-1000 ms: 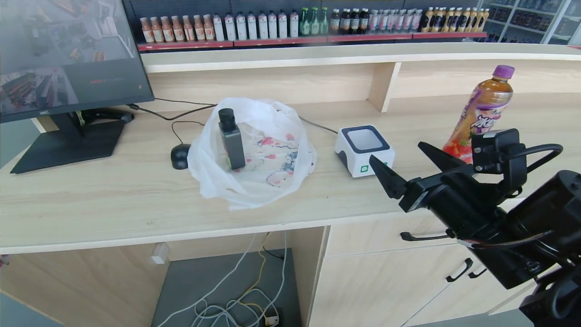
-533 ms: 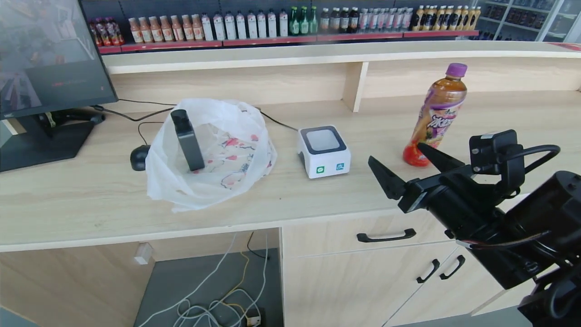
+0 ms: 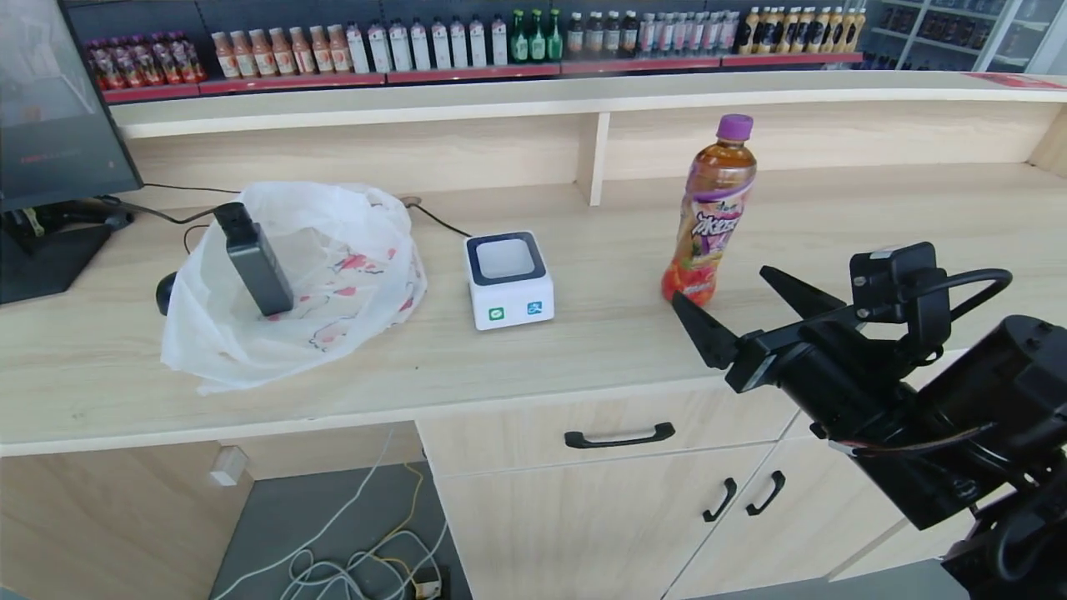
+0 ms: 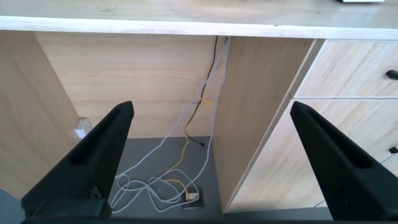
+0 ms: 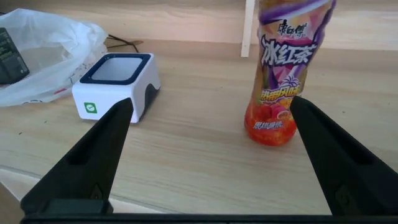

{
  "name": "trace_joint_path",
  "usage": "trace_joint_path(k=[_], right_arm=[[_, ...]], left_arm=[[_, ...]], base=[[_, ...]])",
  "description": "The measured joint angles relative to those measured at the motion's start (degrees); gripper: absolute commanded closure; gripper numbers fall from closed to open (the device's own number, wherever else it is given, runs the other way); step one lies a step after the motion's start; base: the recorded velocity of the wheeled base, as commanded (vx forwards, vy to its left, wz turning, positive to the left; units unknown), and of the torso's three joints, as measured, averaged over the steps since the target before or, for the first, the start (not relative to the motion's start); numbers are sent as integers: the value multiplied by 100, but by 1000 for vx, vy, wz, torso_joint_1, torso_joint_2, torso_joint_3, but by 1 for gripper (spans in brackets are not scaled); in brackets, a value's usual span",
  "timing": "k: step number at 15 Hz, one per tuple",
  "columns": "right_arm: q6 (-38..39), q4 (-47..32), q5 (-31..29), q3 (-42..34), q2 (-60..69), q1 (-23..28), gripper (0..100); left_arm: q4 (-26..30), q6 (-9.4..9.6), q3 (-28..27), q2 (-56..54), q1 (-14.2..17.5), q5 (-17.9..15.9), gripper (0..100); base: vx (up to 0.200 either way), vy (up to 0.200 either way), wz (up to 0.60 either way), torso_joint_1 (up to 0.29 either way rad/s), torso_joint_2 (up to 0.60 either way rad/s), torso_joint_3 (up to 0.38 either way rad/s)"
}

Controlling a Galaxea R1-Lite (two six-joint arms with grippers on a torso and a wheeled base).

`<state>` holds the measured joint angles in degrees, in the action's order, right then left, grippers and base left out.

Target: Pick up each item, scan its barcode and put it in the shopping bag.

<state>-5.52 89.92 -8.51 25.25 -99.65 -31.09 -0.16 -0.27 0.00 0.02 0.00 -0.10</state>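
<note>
An orange drink bottle (image 3: pixel 708 212) with a purple cap stands upright on the wooden counter (image 3: pixel 583 333). In the right wrist view the bottle (image 5: pixel 283 68) is just beyond my right gripper (image 5: pixel 211 106). That gripper (image 3: pixel 723 287) hovers open near the counter's front edge, holding nothing. The white barcode scanner (image 3: pixel 508 279) sits mid-counter. To its left a white shopping bag (image 3: pixel 333 267) holds a dark grey bottle (image 3: pixel 254 262). My left gripper (image 4: pixel 211 112) is open and empty, low in front of the counter.
A monitor (image 3: pixel 50 92) and a black mouse (image 3: pixel 164 292) are at the counter's far left. A raised shelf with a divider (image 3: pixel 592 158) runs along the back. Drawers with black handles (image 3: pixel 618 437) are below, and loose cables (image 4: pixel 180 180) lie on the floor.
The whole head picture has shifted left, so the camera has moved right along the counter. The bottle now stands just ahead of the open right gripper.
</note>
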Motion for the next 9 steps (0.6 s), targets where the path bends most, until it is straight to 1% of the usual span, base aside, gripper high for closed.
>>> trace_joint_path(k=[1,6,9], right_arm=[[0,5,-2,-23,-2,-2,0],[-44,2,-2,-17,-96,-91,0],[-184,2,4,232,-267,-102,0]], left_arm=[[0,11,0,0,0,0,0],[2,20,0,-2,0,0,0],[2,20,0,-2,-7,2,0]], base=[[0,-200,0,2,2,2],[0,0,0,0,0,0],[0,0,0,0,0,0]])
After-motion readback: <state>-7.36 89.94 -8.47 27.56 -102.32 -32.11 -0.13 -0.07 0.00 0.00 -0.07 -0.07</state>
